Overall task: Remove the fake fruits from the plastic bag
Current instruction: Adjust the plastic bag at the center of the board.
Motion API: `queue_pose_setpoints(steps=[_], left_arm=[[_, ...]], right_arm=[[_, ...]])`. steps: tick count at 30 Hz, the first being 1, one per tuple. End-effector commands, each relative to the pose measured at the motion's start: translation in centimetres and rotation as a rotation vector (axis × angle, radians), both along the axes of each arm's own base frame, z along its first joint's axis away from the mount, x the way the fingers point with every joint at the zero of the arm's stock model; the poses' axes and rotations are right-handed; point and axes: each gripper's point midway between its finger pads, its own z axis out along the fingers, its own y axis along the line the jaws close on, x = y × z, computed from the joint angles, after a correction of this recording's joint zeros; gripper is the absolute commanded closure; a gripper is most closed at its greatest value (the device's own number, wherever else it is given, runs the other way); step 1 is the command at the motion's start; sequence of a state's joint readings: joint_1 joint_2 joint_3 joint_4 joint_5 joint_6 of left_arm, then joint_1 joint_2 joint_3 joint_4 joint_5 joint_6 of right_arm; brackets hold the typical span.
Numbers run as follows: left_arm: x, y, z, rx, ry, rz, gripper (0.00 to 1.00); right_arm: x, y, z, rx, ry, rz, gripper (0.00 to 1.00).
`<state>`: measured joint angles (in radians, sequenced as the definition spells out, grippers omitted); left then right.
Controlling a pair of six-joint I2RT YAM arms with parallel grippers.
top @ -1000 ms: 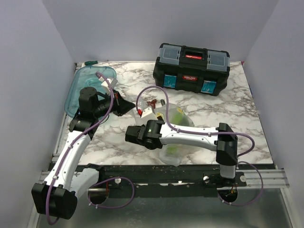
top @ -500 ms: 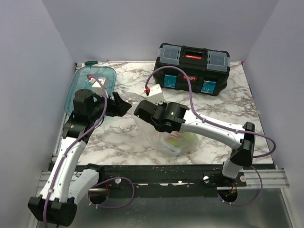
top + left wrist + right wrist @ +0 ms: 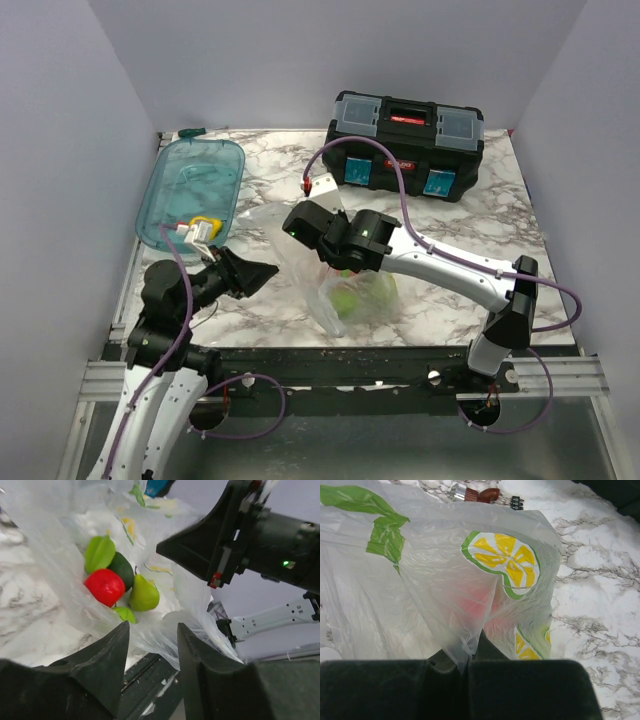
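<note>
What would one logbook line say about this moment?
right gripper: shut on plastic bag | left gripper: open, near bag | fake fruits: one in tray, rest inside bag

Top view: fixed, high above the near edge of the table (image 3: 470, 250), looking down and forward. It takes in the whole table, with the bag (image 3: 320, 295) well off. Left wrist view: low, just left of the bag, facing right across it to the right arm (image 3: 270, 535). Right wrist view: directly over the bag, very near, facing down. All three share the bag.
</note>
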<state>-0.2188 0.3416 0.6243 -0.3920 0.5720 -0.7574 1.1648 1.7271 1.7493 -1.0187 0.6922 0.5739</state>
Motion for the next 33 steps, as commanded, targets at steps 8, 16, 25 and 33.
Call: queue_pose_setpoints(steps=[8,16,25,33], left_arm=[[2.6,-7.0,-1.0,-0.144,0.143,-0.144,0.63],[3.4,-9.7,-8.0,-0.121,0.293,-0.206,0.66],[1.6,-8.0,-12.7,0.082,0.293,-0.197,0.55],[1.5,-4.2,-16.1,0.322,0.331,-0.064,0.43]], right_arm=[[-0.6,1.5,2.9,0.161,0.003,0.039,0.99],[0.3,0.7,6.0,0.228,-0.088,0.005,0.99],[2.0,-1.3,7.8,0.191,-0.150,-0.006,0.99],[2.0,-2.6,7.8,0.181,-0.167,-0.025,0.99]])
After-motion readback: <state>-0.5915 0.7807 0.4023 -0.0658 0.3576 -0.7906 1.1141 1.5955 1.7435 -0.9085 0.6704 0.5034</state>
